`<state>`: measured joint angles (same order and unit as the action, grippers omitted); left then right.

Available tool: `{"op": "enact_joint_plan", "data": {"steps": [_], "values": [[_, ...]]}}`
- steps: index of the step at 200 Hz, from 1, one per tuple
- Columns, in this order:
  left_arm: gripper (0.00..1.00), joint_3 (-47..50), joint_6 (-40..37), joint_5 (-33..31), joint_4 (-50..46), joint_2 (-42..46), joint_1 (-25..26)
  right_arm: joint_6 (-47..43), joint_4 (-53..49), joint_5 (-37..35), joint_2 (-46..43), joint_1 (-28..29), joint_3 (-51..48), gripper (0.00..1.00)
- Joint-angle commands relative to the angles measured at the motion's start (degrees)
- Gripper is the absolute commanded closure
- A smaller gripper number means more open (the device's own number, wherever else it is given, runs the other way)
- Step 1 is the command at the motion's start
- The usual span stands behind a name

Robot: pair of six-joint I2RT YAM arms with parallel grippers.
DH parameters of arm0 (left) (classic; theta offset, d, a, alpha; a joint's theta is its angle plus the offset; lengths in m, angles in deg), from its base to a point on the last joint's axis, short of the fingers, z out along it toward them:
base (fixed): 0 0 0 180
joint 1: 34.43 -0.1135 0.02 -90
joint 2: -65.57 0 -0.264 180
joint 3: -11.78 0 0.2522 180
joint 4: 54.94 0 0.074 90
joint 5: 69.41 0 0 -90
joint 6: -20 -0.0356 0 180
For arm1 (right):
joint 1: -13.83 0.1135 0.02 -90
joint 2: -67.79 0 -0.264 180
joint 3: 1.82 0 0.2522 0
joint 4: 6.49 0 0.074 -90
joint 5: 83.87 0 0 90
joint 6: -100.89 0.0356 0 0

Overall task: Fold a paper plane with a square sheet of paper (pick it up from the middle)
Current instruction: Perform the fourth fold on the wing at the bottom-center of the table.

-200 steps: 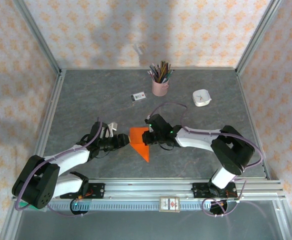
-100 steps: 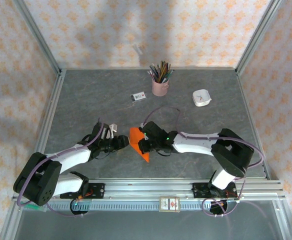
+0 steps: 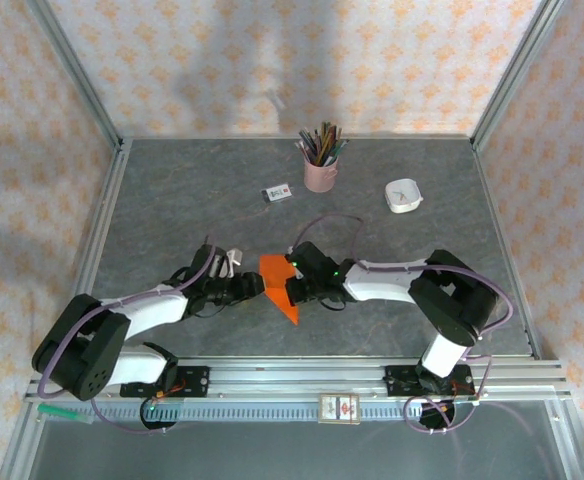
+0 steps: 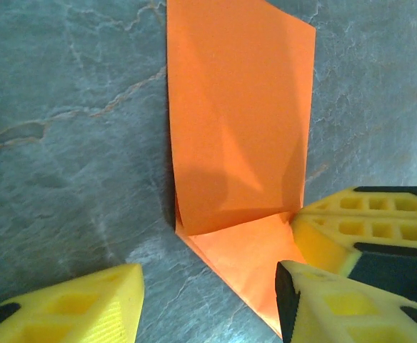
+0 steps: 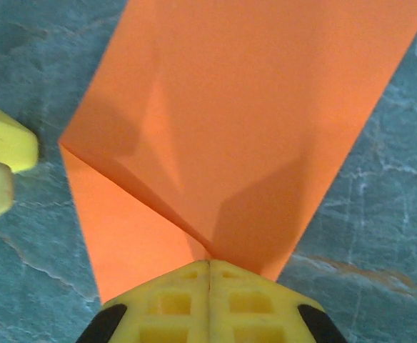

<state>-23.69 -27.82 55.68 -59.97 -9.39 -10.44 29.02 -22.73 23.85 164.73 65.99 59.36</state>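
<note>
**A:** Top view for you: soft, even light, no glare on the table point(image 3: 172, 200), though the whole frame is a touch coarse.

**B:** Look at the back wall point(image 3: 272, 60). You get broad, blurry grey shadows there, nothing hard-edged.

**A:** On your left wrist camera it's bright and punchy. The sheet of paper point(image 4: 240, 107) almost glows, with a dark shadow pooled across its lower half.

**B:** The table veins read crisp for you there, but the left gripper point(image 4: 208, 275) at the bottom edge goes slightly soft.

**A:** Right wrist has the same strong light. You've got two soft shadow wedges on the paper and a bluish cast on the table, and the right gripper point(image 5: 208, 268) is nicely sharp.
</note>
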Motion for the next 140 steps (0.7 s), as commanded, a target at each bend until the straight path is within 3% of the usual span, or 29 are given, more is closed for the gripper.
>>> {"op": "enact_joint_plan", "data": {"steps": [1, 140], "values": [[0.46, -2.22, 0.24, -0.30, 1.11, -1.58, 0.27, -0.45, 0.73, -1.53, 1.16, -0.21, -1.78, 0.97], [0.49, -5.79, 0.19, 2.63, 4.27, -8.08, 0.27, 0.87, 1.69, -2.33, -0.26, -0.19, -4.60, 0.99]]}}
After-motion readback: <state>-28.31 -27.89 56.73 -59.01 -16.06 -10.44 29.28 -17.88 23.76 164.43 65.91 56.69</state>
